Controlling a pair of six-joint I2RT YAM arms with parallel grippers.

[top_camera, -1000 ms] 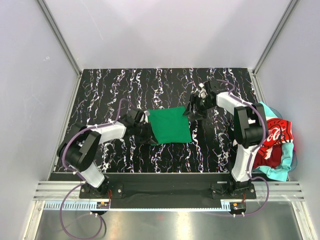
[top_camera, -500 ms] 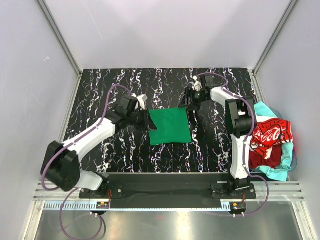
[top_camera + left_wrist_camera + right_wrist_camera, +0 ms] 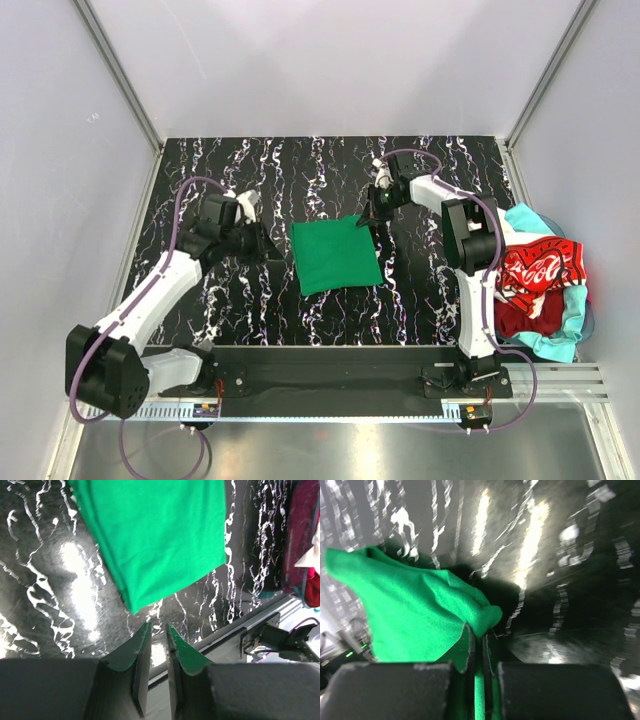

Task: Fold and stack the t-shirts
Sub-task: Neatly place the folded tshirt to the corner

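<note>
The bright green t-shirt [image 3: 335, 255] lies folded into a rectangle in the middle of the black marbled table [image 3: 200, 170]. My right gripper [image 3: 371, 218] is at its far right corner, shut on a bunched pinch of the green cloth [image 3: 405, 610], which runs down between the jaws [image 3: 479, 630]. My left gripper [image 3: 270, 246] hovers left of the shirt and clear of it. Its jaws [image 3: 158, 628] are a narrow gap apart with nothing between, and the green t-shirt [image 3: 155, 535] lies ahead of them. The red Coca-Cola t-shirt [image 3: 540, 272] and a turquoise one [image 3: 570, 322] lie crumpled at the right.
The crumpled pile sits past the table's right edge, beside the right arm's base. Grey walls close in the left, back and right sides. A metal rail [image 3: 330, 368] runs along the near edge between the two arm bases.
My left gripper has pulled back to the left, off the green shirt's left edge. My right gripper has come down on the shirt's far right corner and shut on it.
</note>
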